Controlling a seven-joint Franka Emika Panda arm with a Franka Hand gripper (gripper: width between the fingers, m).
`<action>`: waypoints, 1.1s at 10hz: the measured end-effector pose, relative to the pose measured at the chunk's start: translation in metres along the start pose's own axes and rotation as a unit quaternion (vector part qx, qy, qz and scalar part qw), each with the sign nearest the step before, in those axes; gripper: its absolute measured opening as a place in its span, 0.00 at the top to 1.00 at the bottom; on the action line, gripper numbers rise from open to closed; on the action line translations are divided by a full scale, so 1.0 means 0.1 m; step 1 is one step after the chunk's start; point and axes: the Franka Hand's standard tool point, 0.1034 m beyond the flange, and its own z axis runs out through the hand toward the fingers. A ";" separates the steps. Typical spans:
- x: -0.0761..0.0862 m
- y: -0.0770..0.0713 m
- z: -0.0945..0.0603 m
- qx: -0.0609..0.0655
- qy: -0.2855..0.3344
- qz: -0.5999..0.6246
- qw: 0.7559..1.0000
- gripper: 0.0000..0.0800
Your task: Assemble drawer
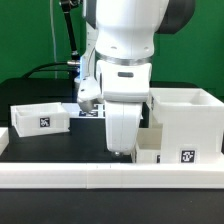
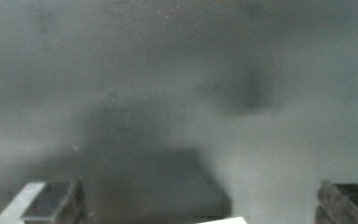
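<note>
Your gripper (image 1: 121,150) hangs low at the exterior view's centre, jaws apart with nothing clearly between them. It is probably lining up beside the housing (image 1: 186,120) at the exterior view's right. A tray (image 1: 40,117) sits at the left.

A robotics lab — robot arm (image 1: 125,45), black table (image 1: 40,148), green backdrop (image 1: 30,40), tagged white tray (image 1: 40,117).

Smooth matt white plastic housing (image 1: 195,128) and tray (image 1: 25,120); matt black tabletop (image 1: 50,146).
</note>
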 end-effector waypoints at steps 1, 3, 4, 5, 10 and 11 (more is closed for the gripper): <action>0.07 0.01 -0.03 -0.001 0.000 -0.004 1.000 0.19; 0.19 0.04 -0.15 0.004 -0.002 -0.009 1.000 0.19; 0.22 0.05 -0.18 0.005 -0.002 -0.011 1.000 0.19; 0.24 0.07 -0.22 0.006 -0.002 -0.012 1.000 0.19; 0.14 0.13 -0.25 0.000 -0.002 -0.016 1.000 0.19; 0.15 0.13 -0.25 0.000 -0.002 -0.017 1.000 0.19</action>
